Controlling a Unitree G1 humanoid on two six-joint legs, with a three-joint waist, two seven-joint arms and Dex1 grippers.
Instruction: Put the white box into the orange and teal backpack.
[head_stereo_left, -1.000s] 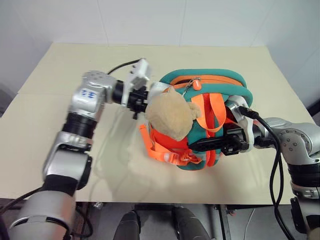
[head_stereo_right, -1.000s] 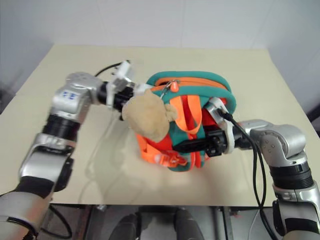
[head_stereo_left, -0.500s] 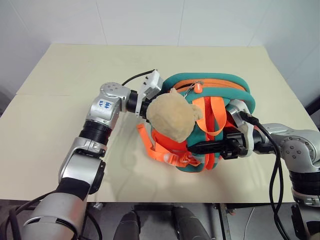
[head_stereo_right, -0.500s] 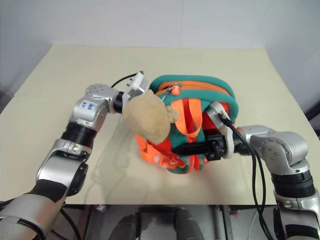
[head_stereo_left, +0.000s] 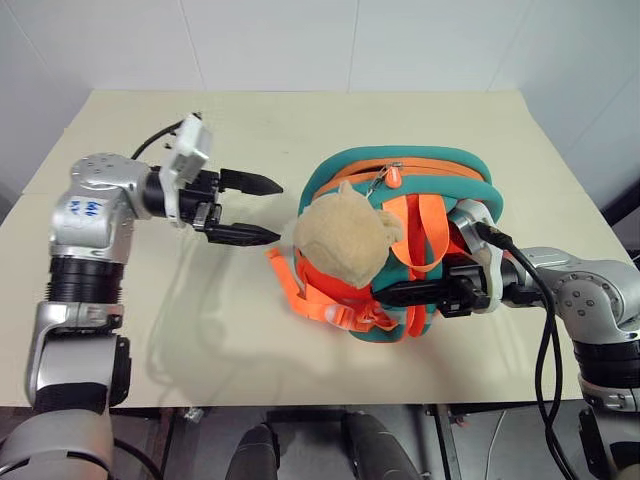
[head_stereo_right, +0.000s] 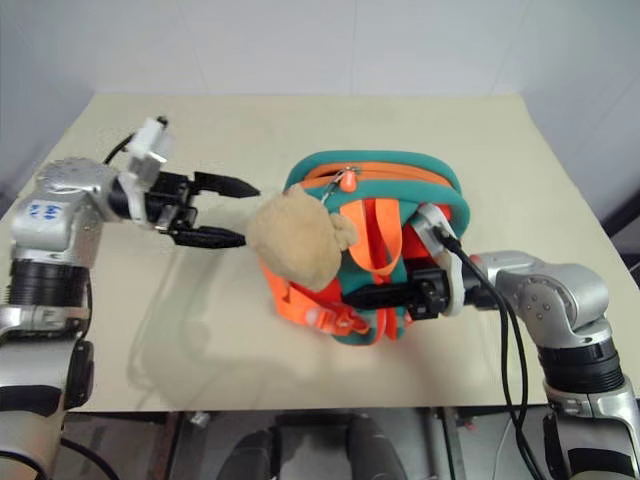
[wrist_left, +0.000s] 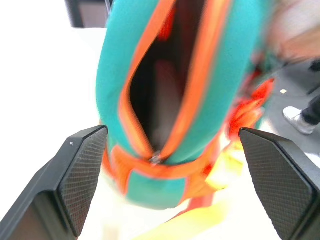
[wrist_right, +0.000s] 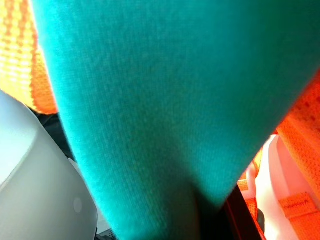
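My left claw (head_stereo_left: 249, 209) hangs over the counter (head_stereo_left: 120, 330) with its two black fingers spread wide and nothing between them, well apart from the orange and teal backpack (head_stereo_left: 400, 250). My right claw (head_stereo_left: 400, 294) is pressed into the pack's front among the orange straps (head_stereo_left: 425, 225), fingers closed; I judge it is pinching strap or trim, though which one I cannot tell.

The backpack stands near the middle of the counter, its zip mouth gaping in my left wrist view (wrist_left: 150, 100). Inside that mouth I see a pale flat shape that may be the white box, but it is too blurred to be sure.

The pack is soft padded fabric, light and floppy, so it will sag or tip unless I hold it by the firm teal rim (head_stereo_left: 345, 165) or a webbing strap. The plush ball (head_stereo_left: 345, 240) gives no purchase. The box, if smooth as it looks, would slide easily and is best pinched across its short edges.

A second ago my left claw was tucked against the pack beside the plush ball, narrower; since then it has opened fully and drawn away to my left, while my right claw has kept its place
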